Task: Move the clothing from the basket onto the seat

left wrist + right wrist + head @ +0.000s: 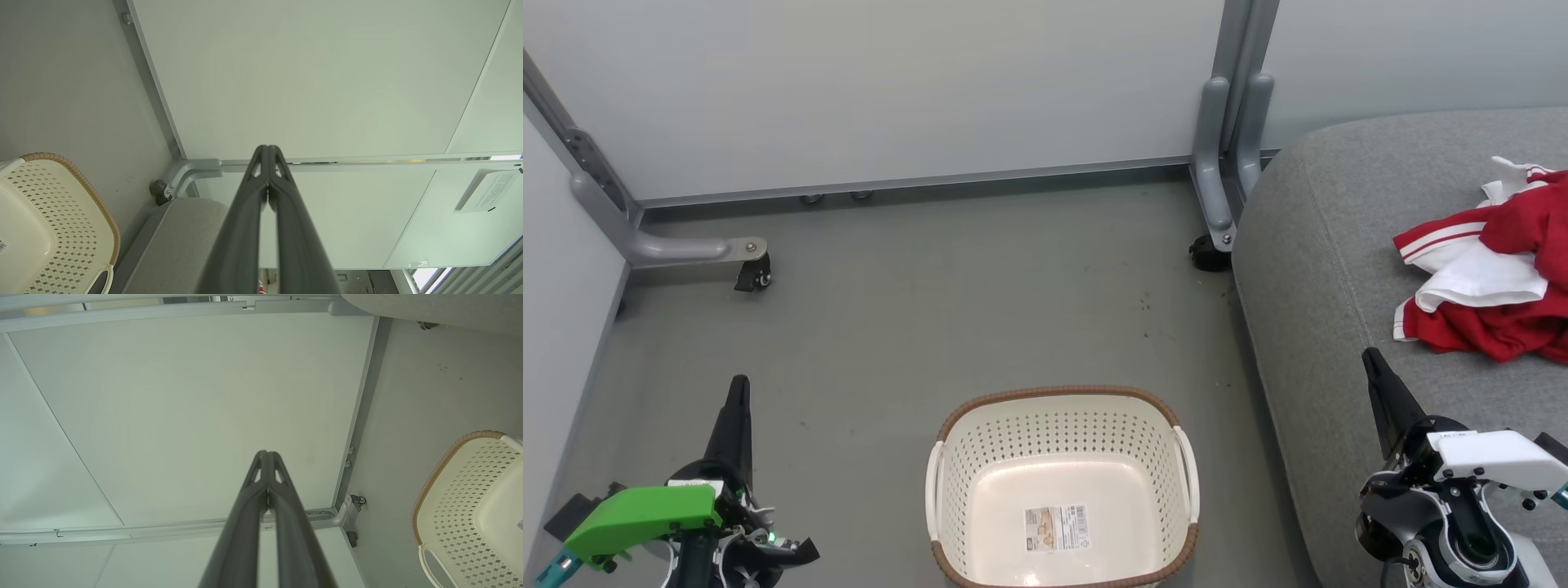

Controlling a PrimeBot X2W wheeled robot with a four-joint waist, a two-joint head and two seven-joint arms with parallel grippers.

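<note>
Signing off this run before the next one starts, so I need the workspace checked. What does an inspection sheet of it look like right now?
Surface: grey floor, with a few dark specks.
Job's things: basket stands on the floor, holding nothing but a label sticker; clothing lies crumpled on the seat.
Clutter: nothing seen.
Grippers: left gripper shut, holding nothing, over the floor; right gripper shut, holding nothing, over the seat's edge.
Cables: nothing seen.
Surroundings: pale partition panels on grey castor feet.
</note>
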